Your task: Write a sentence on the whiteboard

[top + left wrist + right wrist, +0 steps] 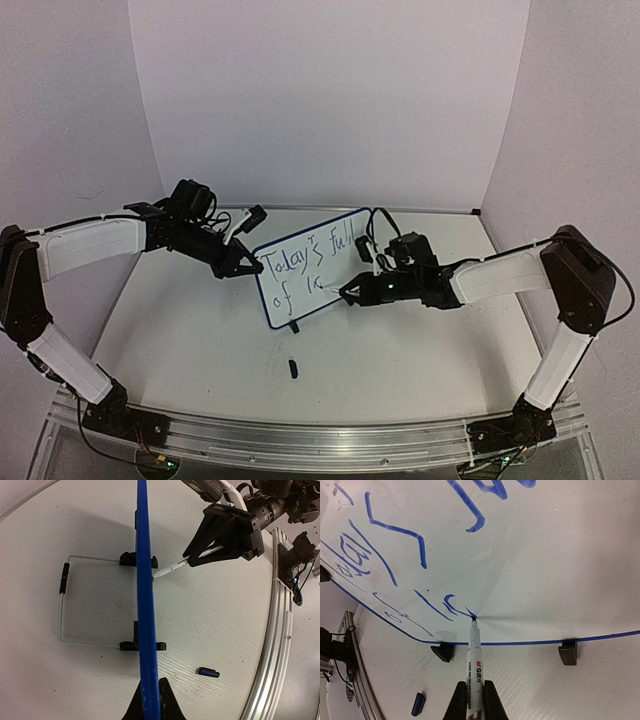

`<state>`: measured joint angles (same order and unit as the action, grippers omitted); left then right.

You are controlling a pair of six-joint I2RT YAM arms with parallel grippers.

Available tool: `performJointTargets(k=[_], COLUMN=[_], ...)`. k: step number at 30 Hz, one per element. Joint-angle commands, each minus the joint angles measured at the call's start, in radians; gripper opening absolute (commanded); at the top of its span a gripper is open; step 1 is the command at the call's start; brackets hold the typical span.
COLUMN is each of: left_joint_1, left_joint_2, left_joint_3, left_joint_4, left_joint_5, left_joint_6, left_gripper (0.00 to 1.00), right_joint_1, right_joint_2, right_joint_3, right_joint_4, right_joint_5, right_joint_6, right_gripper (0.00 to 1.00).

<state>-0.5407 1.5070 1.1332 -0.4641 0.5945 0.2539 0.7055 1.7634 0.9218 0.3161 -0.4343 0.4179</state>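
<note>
Two black claws work at the small rectangular whiteboard [312, 268] with a thin blue rim. It stands tilted on black clip feet [568, 652] in the middle of the white tabletop [190, 340]. The left claw [243, 263] is closed on the board's left edge. The right claw [350, 293] is closed around a slim white marker pen [474, 665], whose tip touches the board at the end of the lower line. The blue handwritten sentence [290, 262] reads "Today's full", and under it "of l" and a partly drawn curved letter. A small dark cap [293, 368] lies on the tabletop in front of the board.
</note>
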Motion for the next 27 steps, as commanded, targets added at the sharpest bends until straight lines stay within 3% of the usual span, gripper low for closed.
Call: performJointTargets(k=[1, 27], left_joint_1=[-0.018, -0.018], left_joint_2=[0.032, 0.033], left_joint_3=[0.006, 0.005], left_joint_4=[-0.080, -0.080], left_joint_5=[-0.025, -0.029], left_joint_6=[0.018, 0.017], left_gripper=[0.00, 0.00], right_joint_1=[-0.005, -0.006], right_joint_2=[-0.045, -0.019], right_joint_3=[0.049, 0.002], right_joint_4=[0.009, 0.012], right_joint_5=[0.054, 0.017], right_joint_6=[-0.019, -0.004], right_gripper=[0.00, 0.00])
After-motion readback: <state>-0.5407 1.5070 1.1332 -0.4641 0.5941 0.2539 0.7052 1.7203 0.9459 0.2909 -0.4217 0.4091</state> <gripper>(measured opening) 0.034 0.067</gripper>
